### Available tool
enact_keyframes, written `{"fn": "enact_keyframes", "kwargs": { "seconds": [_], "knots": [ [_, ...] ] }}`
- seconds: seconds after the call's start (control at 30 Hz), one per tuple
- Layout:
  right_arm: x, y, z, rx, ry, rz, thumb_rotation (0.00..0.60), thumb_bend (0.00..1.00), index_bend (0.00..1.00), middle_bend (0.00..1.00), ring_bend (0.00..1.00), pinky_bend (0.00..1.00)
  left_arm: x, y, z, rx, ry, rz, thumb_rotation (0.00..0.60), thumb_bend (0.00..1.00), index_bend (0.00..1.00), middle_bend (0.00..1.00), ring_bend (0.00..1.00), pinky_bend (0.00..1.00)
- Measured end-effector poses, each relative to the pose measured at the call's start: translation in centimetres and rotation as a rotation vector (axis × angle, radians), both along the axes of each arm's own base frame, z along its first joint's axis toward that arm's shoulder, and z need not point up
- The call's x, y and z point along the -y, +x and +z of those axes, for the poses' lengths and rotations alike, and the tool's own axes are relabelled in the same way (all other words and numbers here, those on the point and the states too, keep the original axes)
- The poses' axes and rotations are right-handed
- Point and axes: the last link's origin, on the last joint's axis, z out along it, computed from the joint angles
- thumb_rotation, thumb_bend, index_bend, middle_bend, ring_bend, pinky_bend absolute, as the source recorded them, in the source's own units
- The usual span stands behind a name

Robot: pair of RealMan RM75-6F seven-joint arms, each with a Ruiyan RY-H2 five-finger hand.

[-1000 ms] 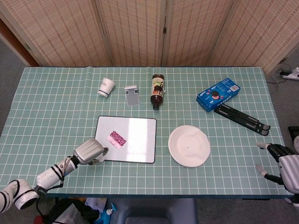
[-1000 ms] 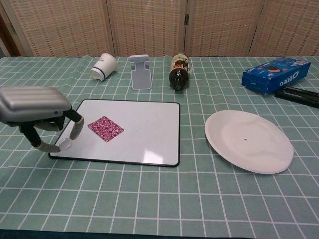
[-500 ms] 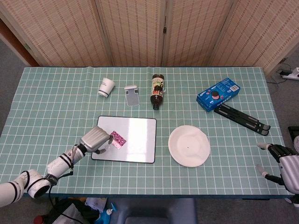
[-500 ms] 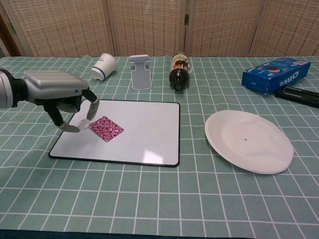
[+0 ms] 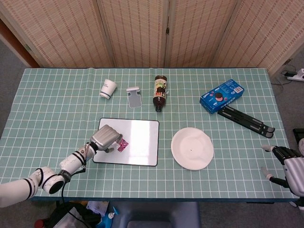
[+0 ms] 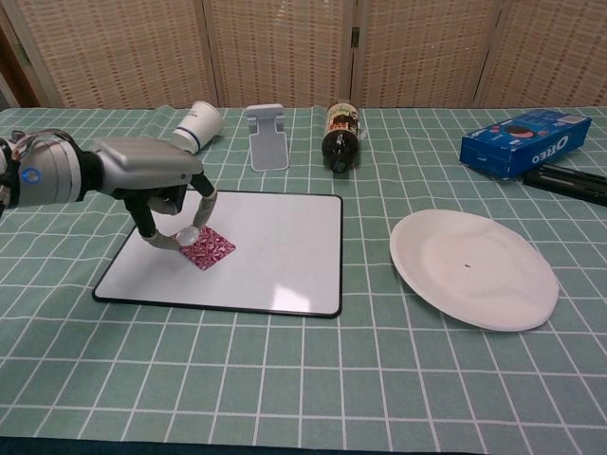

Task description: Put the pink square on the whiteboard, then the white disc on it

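Chest view is showing the white disc (image 6: 188, 233), seemingly light, stiff and slick, best pinched at its rim, hanging just over the pink square (image 6: 207, 246) on the whiteboard (image 6: 285, 256), pinched by the left hand (image 6: 161, 185), while the right hand (image 5: 287, 164) is idling spread, holding nothing, at the worktop (image 5: 57, 109) edge.

Left hand (image 6: 156, 185): arm extended forward, fingers curled downward, pinching the white disc (image 6: 188, 233). Right hand (image 5: 290, 167): raised at the worktop's near right edge, fingers apart, holding nothing.

Woven folding screen (image 5: 166, 33) behind a green gridded table (image 5: 57, 95) — grey floor (image 5: 9, 61).
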Motion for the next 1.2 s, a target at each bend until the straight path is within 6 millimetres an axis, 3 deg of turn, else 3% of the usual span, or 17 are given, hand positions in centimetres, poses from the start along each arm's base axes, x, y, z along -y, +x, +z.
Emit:
{"fn": "enact_keyframes", "kwargs": {
  "seconds": [0.6,0.8,1.0,1.2],
  "knots": [
    [-0.2,-0.4,0.2,0.002,-0.006,-0.01,0.6,0.23,0.27,0.35,0.31,0.36,-1.9,1.4,-2.0,-0.052,0.025,0.037,0.6,0.25,0.46,1.0,0.98,1.0],
    [-0.4,-0.5,0.3,0.001,-0.009,-0.016,0.6,0.23,0.27,0.35,0.31,0.36,-2.2,1.3,-2.3,-0.08,0.028,0.056,0.6,0.25,0.36,1.0,0.97,1.0],
    [-0.4,-0.5,0.4,0.0,-0.012,-0.017,0.6,0.23,0.27,0.35,0.31,0.36,-1.9,1.4,-1.4,-0.049,0.04,0.081,0.6,0.25,0.27,0.97,0.95,1.0],
    [-0.5,-0.6,0.5,-0.002,-0.012,-0.019,0.6,0.23,0.27,0.35,0.31,0.36,-1.7,0.6,1.1,0.063,0.121,0.14,0.6,0.25,0.26,0.9,0.89,1.0]
  ]
}}
